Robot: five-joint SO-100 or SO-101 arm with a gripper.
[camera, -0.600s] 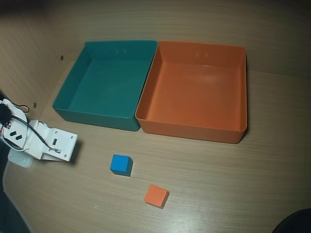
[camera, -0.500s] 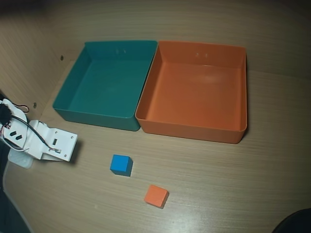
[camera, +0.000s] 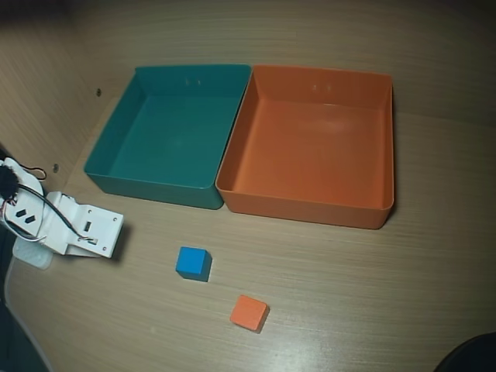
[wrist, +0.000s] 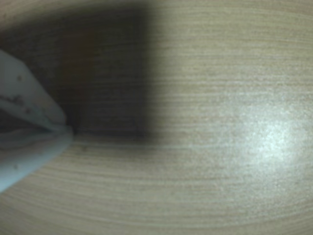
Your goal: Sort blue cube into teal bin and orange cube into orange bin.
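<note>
In the overhead view the blue cube [camera: 193,262] sits on the wooden table in front of the teal bin [camera: 152,187]. The orange cube [camera: 249,312] lies a little nearer and to its right. The orange bin [camera: 304,208] stands touching the teal bin's right side, and both bins are empty. My white arm [camera: 77,229] is at the left edge, left of the blue cube and apart from it. In the wrist view my gripper [wrist: 68,129] enters from the left with its white fingers [wrist: 24,93] meeting at the tips and holding nothing. That view shows only bare table and shadow.
The table [camera: 372,294] is light wood, with a raised wooden panel [camera: 46,93] at the left carrying small screws. A dark object [camera: 473,356] shows at the bottom right corner of the overhead view.
</note>
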